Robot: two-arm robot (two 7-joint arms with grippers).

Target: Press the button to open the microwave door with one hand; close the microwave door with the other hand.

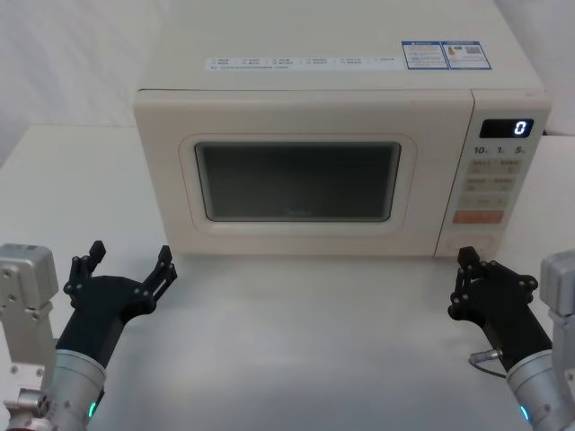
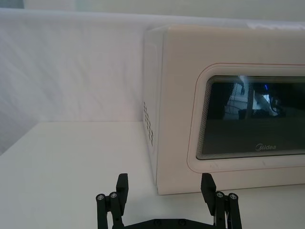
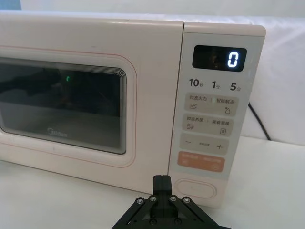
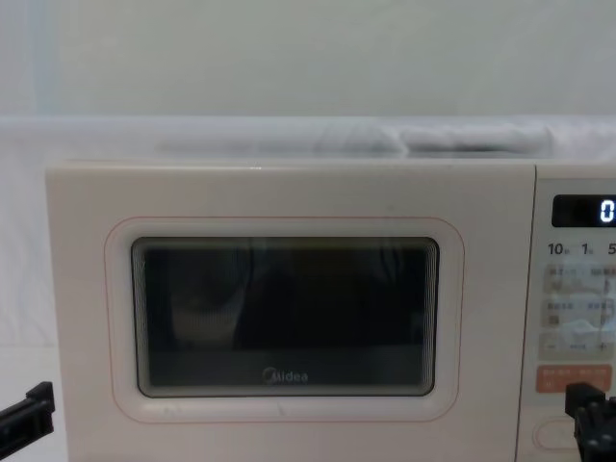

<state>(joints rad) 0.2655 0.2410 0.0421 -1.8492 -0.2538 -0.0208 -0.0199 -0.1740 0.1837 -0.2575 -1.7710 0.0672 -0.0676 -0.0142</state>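
1. Low at the left, the left hand (image 1: 126,269) hovered wide-fingered over the worktop (image 1: 296,341), seemingly ready for closing;
2. Centrally, the microwave door (image 1: 296,180) sat shut;
3. Rightward, the right hand (image 3: 162,183), fingers pinched together, faced the button (image 3: 195,189), presumably to press it.

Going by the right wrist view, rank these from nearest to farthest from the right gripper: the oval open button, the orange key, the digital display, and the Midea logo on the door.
From the right gripper:
1. The button, lowest on the panel, just beyond the fingertips.
2. The orange key, directly above it.
3. The Midea logo, across on the microwave door.
4. The digital display, at the panel's top.
Items 3 and 4 are close to call.
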